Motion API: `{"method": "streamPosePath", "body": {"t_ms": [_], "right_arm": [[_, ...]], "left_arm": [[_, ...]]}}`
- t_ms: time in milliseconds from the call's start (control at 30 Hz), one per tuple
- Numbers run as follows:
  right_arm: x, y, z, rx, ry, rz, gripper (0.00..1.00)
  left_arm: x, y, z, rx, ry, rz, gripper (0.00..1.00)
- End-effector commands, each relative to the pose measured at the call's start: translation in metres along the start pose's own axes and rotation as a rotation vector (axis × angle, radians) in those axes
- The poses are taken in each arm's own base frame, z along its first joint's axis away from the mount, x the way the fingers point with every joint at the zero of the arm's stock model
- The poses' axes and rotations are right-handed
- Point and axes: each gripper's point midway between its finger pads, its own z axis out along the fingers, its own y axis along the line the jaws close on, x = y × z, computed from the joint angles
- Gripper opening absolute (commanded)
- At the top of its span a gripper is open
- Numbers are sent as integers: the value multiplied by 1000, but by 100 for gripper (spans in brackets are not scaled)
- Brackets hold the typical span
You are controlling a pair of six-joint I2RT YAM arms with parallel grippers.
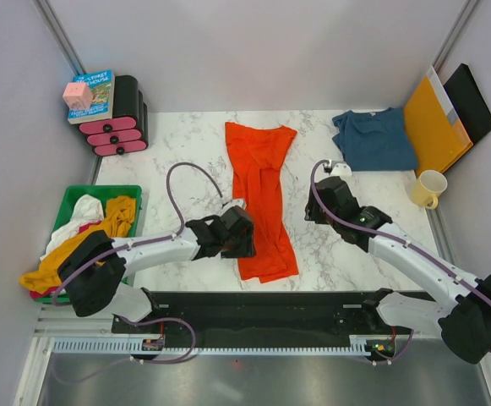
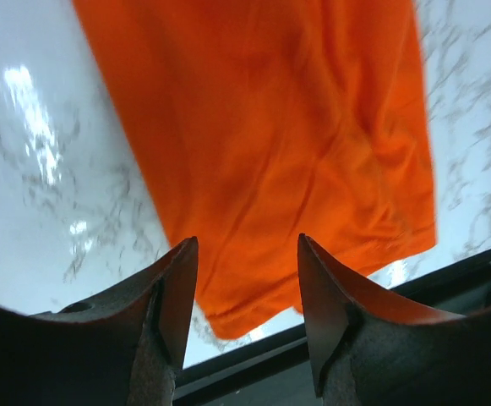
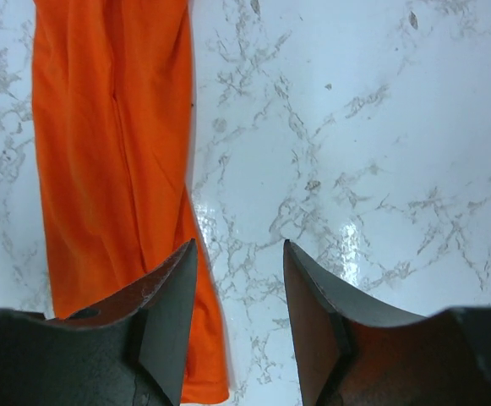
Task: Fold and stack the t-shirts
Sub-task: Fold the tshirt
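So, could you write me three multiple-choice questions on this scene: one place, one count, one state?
1. Where does the blue t-shirt lie? A. near left. B. far right, beside the orange-yellow envelope. C. in the middle.
2. How many mugs stand on the table? A. one. B. two. C. three.
3. The left gripper, by the orange t-shirt, is: A. shut on it. B. shut on nothing. C. open and empty.
Key: 1 B, the top view shows it next to the envelope; 2 A, only one pale yellow mug shows; 3 C, its fingers stand apart, gripping nothing.
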Motion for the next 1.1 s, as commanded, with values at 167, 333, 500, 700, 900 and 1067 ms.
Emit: {"method": "streamPosePath", "body": {"t_ms": [167,333,500,700,900,1067], "right_arm": [[26,-13,4,28,58,-16,53],[29,-13,7,30,69,-30,53],[32,-15,6,34,71,-39,53],[40,-19,8,40,90,-42,53],[49,-17,3,9,111,-15,52],[69,-21,-4,-20,149,11,53]], "left_arm": [[39,25,-14,-79,-38,-162,58],[51,24,-4,-100,15,-163,58],[61,15,1,-100,49,-161,57],[78,23,-1,-118,70,-214,51],[89,29,-10,-113,73,-251,28],[98,38,-14,-132,74,-257,8]]}}
